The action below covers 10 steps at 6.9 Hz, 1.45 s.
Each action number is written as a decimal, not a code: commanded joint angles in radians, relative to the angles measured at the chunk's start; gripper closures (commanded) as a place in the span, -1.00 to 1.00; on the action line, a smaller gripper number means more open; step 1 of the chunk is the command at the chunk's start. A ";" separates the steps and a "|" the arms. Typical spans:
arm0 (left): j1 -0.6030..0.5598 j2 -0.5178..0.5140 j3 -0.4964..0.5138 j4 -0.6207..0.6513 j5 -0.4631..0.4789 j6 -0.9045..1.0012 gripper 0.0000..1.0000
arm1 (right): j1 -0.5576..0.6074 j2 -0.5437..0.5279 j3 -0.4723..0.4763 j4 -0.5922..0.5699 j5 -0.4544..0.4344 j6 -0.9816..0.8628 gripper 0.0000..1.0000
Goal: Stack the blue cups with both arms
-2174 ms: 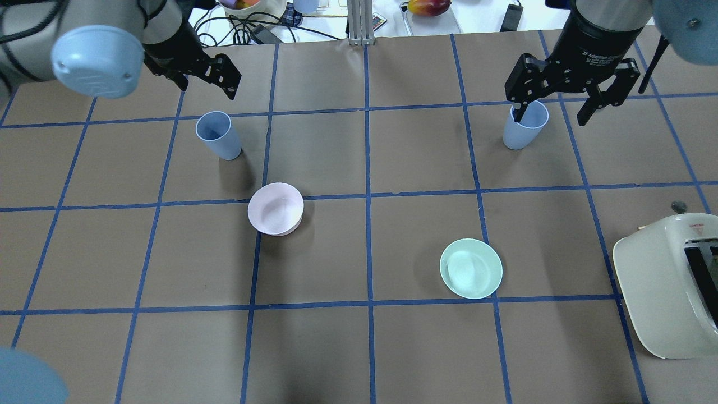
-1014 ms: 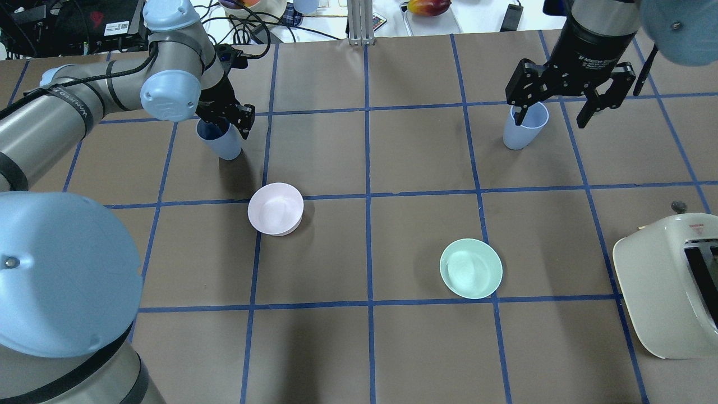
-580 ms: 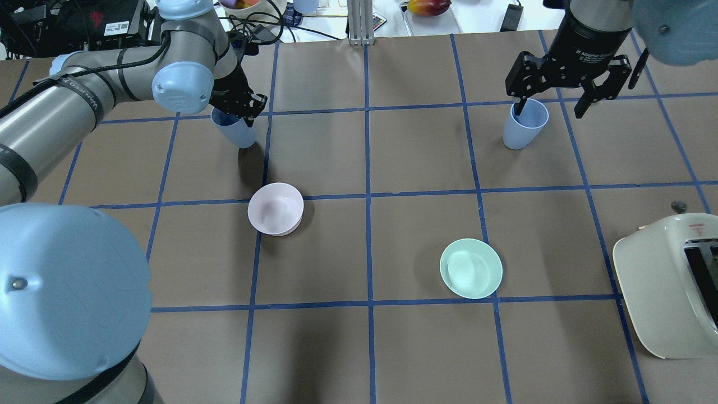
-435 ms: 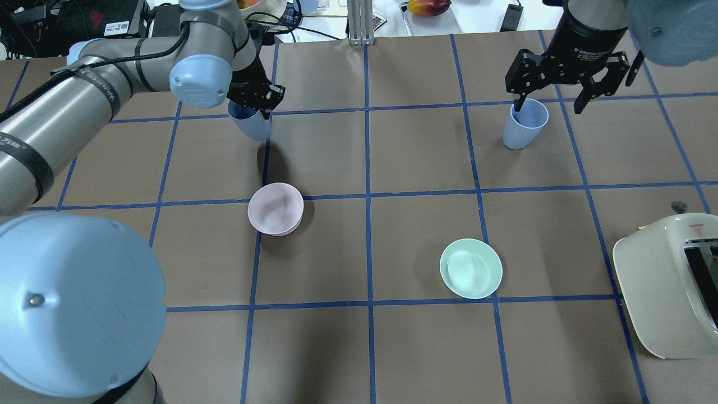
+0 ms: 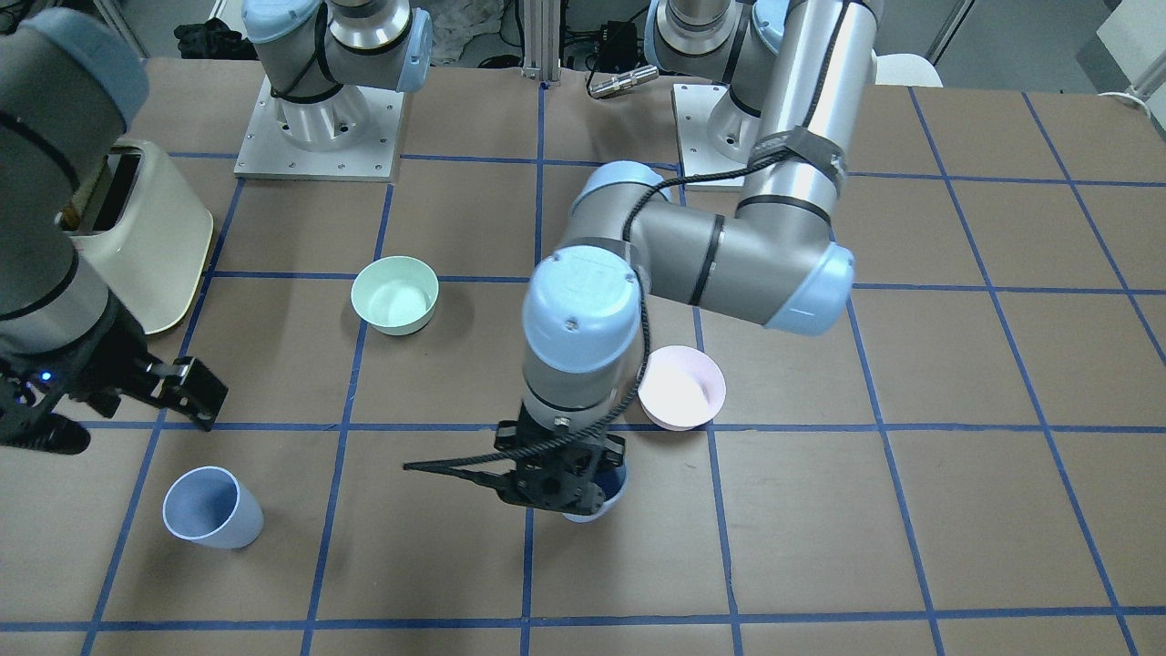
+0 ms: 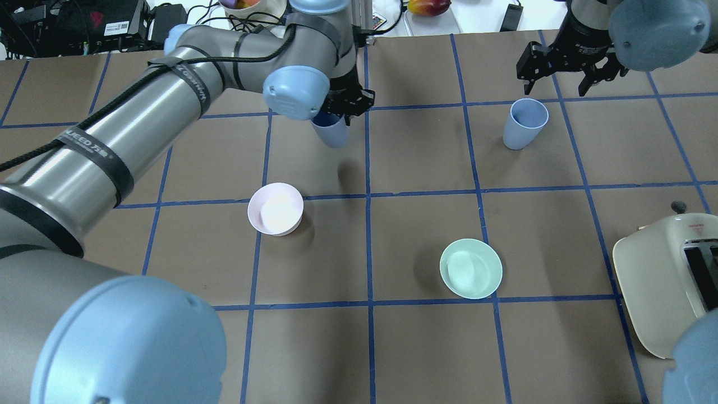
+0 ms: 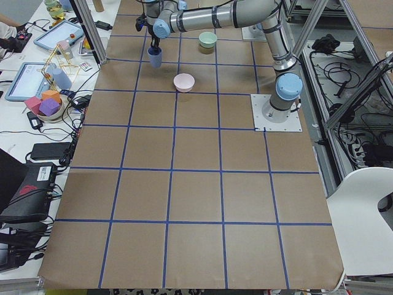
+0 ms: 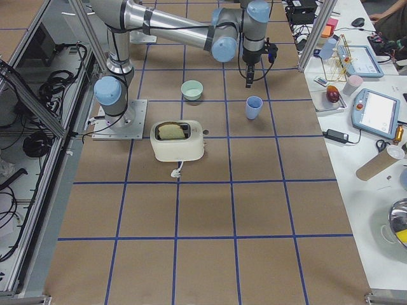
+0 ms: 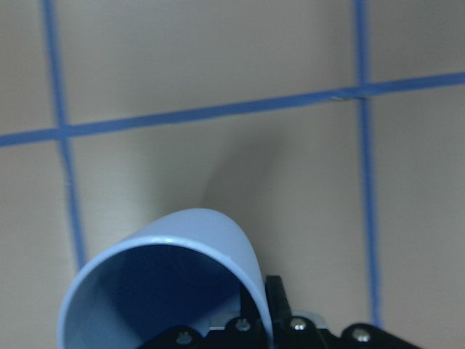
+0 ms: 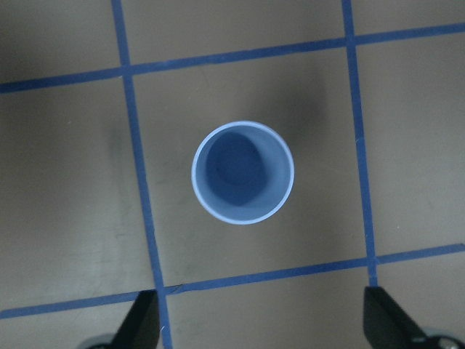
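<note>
Left gripper: Your left gripper [image 6: 340,109] was clamped on the rim wall of a small pale blue-grey plastic tumbler [image 6: 333,132]. Judging by its separate shadow, it hung clear of the brown papered table [image 6: 415,348].
Carried tumbler's axis: roughly upright, mouth up.
Right gripper: Your right gripper [image 6: 556,82] hovered empty, jaws spread wide, directly above the second identical tumbler [image 10: 242,172] and touching nothing.
Standing tumbler: upright on the table, mouth up, well apart from the carried one, off to the robot's right in about the same row of squares.
Nearer arm: the right. The load was on the left, so the move probably called for a sideways carry rightward, then a straight drop.
Bystanders: a pale pink bowl [image 6: 275,209] and a mint-green bowl [image 6: 470,268] sat nearer the robot, off that line.
</note>
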 commanded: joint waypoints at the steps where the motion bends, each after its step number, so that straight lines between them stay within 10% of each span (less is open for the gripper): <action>1: -0.058 -0.022 -0.023 0.004 0.004 -0.024 0.76 | -0.073 0.101 -0.003 -0.092 0.007 -0.101 -1.00; 2: -0.057 -0.027 -0.034 0.017 0.008 -0.010 -0.98 | -0.075 0.147 -0.005 -0.132 0.010 -0.105 -1.00; 5: 0.013 0.036 0.037 -0.016 0.004 -0.015 -1.00 | -0.075 0.165 0.001 -0.088 0.012 -0.105 -1.00; 8: 0.164 0.215 0.242 -0.593 -0.033 -0.005 -1.00 | -0.075 0.191 0.006 -0.054 0.015 -0.107 -1.00; 10: 0.211 0.362 0.150 -0.670 -0.025 -0.010 -1.00 | -0.075 0.192 0.007 -0.063 0.115 -0.109 0.31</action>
